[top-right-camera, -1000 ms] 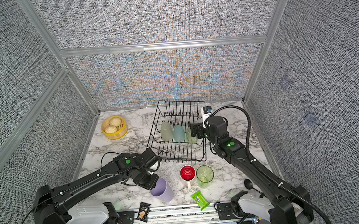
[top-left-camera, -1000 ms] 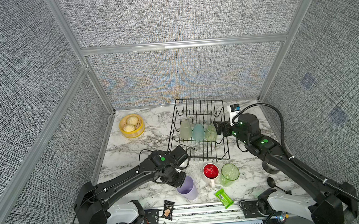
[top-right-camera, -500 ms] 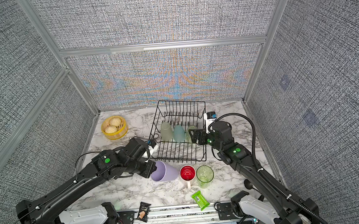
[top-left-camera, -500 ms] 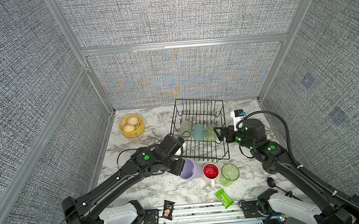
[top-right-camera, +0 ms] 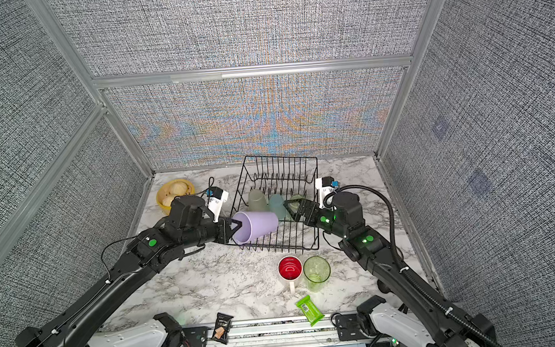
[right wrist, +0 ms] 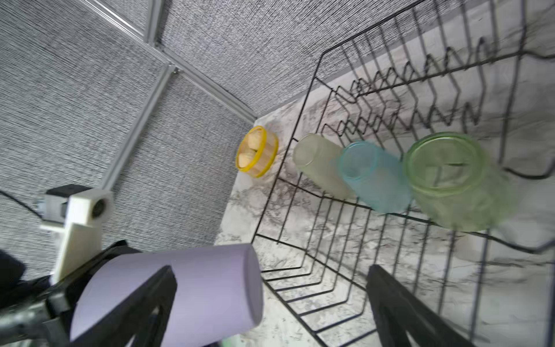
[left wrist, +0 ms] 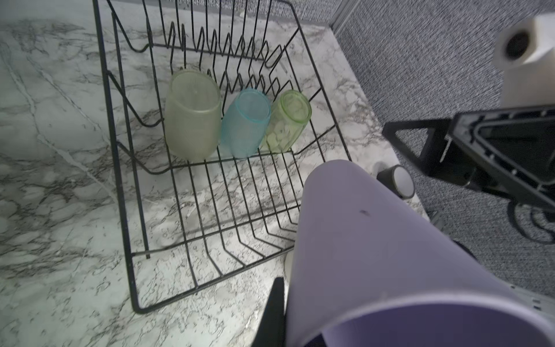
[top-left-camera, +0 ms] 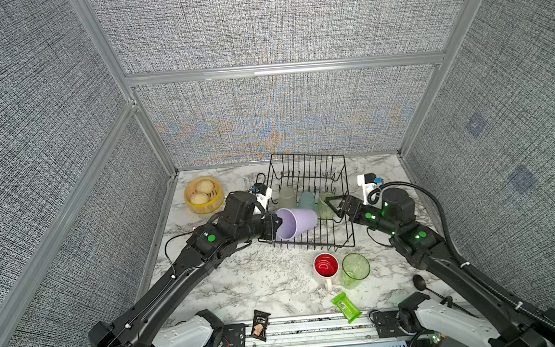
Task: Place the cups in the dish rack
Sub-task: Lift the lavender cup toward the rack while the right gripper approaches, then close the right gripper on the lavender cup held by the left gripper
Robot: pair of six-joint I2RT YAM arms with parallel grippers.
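Note:
My left gripper is shut on the rim of the lavender cup. It holds the cup on its side above the front left of the black wire dish rack. Upside down in the rack are a frosted cup, a teal cup and a clear green cup. My right gripper hangs open and empty beside the green one, just off the lavender cup's base. The red-lined mug and a green tumbler stand in front of the rack.
A yellow steamer basket with buns sits at the back left. A green packet, a dark snack packet and a black spoon lie near the front edge. Grey panel walls close in three sides.
My left gripper has carried the lavender cup from the table's front up and back to the rack, tipping it onto its side. The right gripper stayed by the rack and opened slightly wider.

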